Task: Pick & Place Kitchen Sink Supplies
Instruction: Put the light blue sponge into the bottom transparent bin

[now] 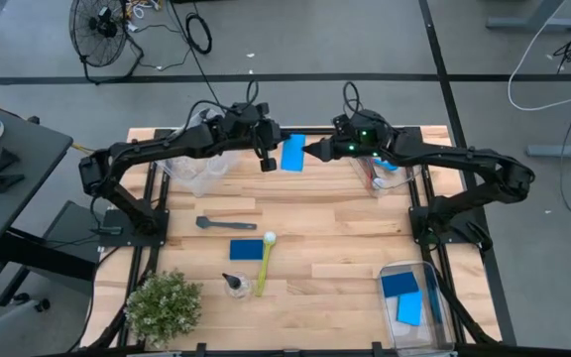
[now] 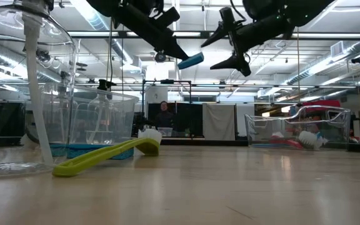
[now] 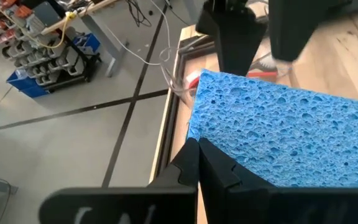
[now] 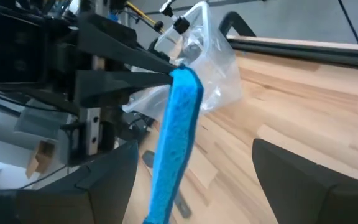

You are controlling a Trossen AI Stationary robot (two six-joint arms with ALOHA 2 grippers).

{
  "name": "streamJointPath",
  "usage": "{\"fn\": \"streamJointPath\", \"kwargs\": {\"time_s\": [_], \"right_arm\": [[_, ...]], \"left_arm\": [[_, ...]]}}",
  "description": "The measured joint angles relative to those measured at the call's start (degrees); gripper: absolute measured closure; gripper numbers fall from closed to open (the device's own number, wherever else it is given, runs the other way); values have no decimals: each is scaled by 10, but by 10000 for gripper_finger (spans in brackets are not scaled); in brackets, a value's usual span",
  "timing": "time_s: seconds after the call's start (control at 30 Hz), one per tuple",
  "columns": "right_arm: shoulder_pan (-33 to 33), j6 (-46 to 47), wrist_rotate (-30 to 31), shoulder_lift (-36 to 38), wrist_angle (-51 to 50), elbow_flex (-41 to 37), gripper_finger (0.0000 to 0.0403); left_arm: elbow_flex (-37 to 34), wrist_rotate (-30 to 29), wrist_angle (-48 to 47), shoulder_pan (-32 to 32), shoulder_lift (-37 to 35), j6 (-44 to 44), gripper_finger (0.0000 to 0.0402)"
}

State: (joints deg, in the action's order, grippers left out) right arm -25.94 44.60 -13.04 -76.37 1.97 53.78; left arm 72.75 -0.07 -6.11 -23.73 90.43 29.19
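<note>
- While the potted plant [image 1: 164, 305] sits at the near left corner of the table [image 1: 345, 248], a clear bin [image 1: 194, 171] stands at the far left, under the left arm.
- On the bare wood left of centre lie a grey brush [image 1: 224, 224], a blue sponge on the table [image 1: 247, 249], a yellow-green brush [image 1: 265, 264] and a small clear bottle [image 1: 233, 286] with a black top, just beside the brush's handle end.
- In the low view the yellow-green brush [image 2: 105, 155] lies flat, its white bristle head raised at the far end.
- The left tool [image 1: 269, 159] is up over the far middle of the table, clamped shut on one edge of the held blue sponge [image 1: 293, 153], which hangs in the air clear of the wood.
- From the left wrist view, the held blue sponge [image 3: 284, 134] fills the space past the closed fingers [image 3: 219, 168].
- The right tool [image 1: 315, 151] is just beside that sponge on its other side, fingers spread wide, one on either side of the sponge's free end, gripping nothing.
- In the right wrist view, the held blue sponge [image 4: 176, 140] stands edge-on between the two spread fingers [image 4: 303, 177].
- A far-right clear bin [image 1: 387, 171] holds red and blue items, too hidden to tell apart.
- At the near right corner, another clear bin [image 1: 434, 273] holds two blue sponges [image 1: 404, 296].
</note>
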Motion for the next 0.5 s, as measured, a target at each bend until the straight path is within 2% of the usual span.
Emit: {"fn": "streamJointPath", "kwargs": {"time_s": [0.5], "right_arm": [[16,31,3,-74,84,0,87]], "left_arm": [[0,-7,-2,0,0,0,399]]}}
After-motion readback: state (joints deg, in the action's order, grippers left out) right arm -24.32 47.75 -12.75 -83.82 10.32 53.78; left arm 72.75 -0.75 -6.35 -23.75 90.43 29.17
